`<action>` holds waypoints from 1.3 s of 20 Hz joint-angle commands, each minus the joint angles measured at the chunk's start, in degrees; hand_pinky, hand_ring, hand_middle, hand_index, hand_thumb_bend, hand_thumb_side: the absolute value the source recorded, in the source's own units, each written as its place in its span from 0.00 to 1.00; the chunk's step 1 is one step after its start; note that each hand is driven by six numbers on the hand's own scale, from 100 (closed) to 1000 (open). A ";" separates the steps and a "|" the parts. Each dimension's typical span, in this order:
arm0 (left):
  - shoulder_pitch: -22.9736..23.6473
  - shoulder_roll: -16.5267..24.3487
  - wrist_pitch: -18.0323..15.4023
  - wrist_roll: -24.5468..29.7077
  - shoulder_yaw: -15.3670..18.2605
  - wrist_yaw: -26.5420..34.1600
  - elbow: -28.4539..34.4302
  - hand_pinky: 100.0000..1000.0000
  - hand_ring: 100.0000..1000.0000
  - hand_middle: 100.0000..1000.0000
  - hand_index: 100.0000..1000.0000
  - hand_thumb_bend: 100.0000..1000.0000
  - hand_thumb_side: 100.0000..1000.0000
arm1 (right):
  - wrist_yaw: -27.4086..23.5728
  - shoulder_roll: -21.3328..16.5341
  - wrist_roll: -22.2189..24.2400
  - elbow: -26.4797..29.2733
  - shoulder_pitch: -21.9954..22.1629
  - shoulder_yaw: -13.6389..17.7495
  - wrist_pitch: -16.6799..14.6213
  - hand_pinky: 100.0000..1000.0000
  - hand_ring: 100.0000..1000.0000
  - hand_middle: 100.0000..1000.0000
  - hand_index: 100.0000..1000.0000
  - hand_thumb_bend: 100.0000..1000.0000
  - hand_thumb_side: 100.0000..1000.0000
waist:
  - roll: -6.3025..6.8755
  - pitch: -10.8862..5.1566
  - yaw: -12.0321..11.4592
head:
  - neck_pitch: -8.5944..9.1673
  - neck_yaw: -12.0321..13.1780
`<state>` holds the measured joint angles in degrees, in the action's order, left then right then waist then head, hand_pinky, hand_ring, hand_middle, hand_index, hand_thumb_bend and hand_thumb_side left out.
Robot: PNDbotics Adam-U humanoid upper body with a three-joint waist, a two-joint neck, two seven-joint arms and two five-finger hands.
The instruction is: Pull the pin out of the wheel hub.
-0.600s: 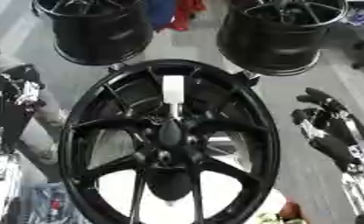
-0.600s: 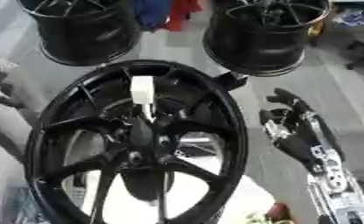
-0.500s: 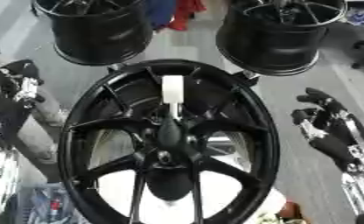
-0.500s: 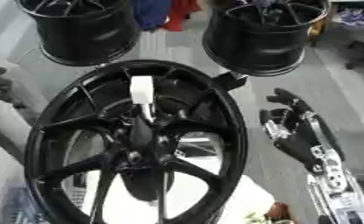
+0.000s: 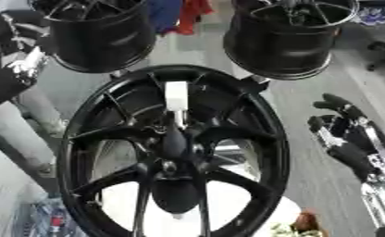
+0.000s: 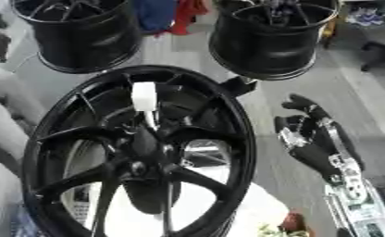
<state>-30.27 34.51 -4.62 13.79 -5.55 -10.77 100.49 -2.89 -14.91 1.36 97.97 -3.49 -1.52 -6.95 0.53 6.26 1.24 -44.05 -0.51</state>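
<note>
White-handled pin (image 5: 176, 98) sits in the wheel hub (image 5: 173, 148) (both robot hands (image 6: 309, 132) open, holding nothing).

Black right hand (image 6: 309, 134) on a silver forearm; left hand (image 5: 21, 55) seemingly black and silver, blurred.

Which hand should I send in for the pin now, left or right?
Probably the left. The left hand is raised at the upper left, higher in view than the pin's white handle and beside the wheel rim. The right hand hangs open lower on the right, outside the rim.
</note>
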 commanded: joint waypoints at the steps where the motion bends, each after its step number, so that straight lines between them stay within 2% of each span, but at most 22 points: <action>1: -5.64 6.18 -1.54 6.12 -5.18 -0.54 -1.56 0.53 0.66 0.69 0.81 0.30 0.53 | 0.22 -1.47 0.39 0.59 -0.44 -0.21 -0.12 0.60 0.61 0.75 0.87 0.18 0.19 | 0.13 -0.85 0.29 | -0.07 0.52; 3: -10.03 7.46 -2.48 11.06 -9.10 -1.08 -3.99 0.58 0.69 0.72 0.83 0.34 0.52 | 0.22 -1.60 0.53 0.54 -0.45 -0.36 -0.11 0.60 0.61 0.75 0.87 0.18 0.19 | 0.26 -0.93 0.58 | -0.07 0.77; 6: -16.48 6.20 -3.91 20.71 -14.45 -2.80 -9.15 0.65 0.73 0.76 0.85 0.39 0.52 | 0.23 -1.76 0.82 0.39 -0.31 -0.63 -0.08 0.60 0.61 0.75 0.87 0.18 0.19 | 0.49 -1.12 0.95 | -0.07 1.04; 8: -19.78 4.09 -5.39 25.76 -16.39 -4.86 -12.27 0.68 0.74 0.77 0.86 0.42 0.50 | 0.24 -1.86 0.92 0.30 -0.17 -0.69 -0.08 0.60 0.61 0.75 0.87 0.18 0.19 | 0.57 -1.25 1.04 | -0.07 1.00; 11: -23.19 0.49 -7.42 30.41 -18.32 -8.18 -16.69 0.71 0.76 0.78 0.87 0.46 0.50 | 0.22 -1.92 0.95 0.24 -0.05 -0.70 -0.10 0.60 0.61 0.75 0.87 0.18 0.19 | 0.68 -1.42 1.20 | -0.07 1.10; 16: -25.75 -3.82 -9.56 33.06 -19.96 -10.75 -20.03 0.71 0.76 0.79 0.88 0.50 0.51 | 0.23 -1.82 0.99 0.06 0.11 -0.74 -0.11 0.60 0.61 0.75 0.87 0.18 0.19 | 0.87 -1.51 1.48 | -0.07 1.29; 19: -26.15 -4.76 -10.05 33.98 -20.54 -10.79 -20.85 0.71 0.76 0.79 0.88 0.50 0.51 | 0.19 -1.77 1.09 -0.01 0.06 -0.81 -0.15 0.60 0.61 0.75 0.87 0.18 0.19 | 0.93 -1.52 1.58 | -0.07 1.34; 26: -25.60 -6.93 -8.96 34.34 -21.83 -11.82 -23.73 0.68 0.77 0.80 0.89 0.51 0.54 | 0.21 -1.61 1.12 -0.15 0.10 -0.84 -0.18 0.60 0.61 0.75 0.87 0.18 0.19 | 1.09 -1.39 1.97 | -0.07 1.54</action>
<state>-54.90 27.33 -13.76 48.03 -27.56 -22.18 76.89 -2.82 -15.57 2.44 97.28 -2.97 -2.49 -7.05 1.71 5.60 3.17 -44.24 0.85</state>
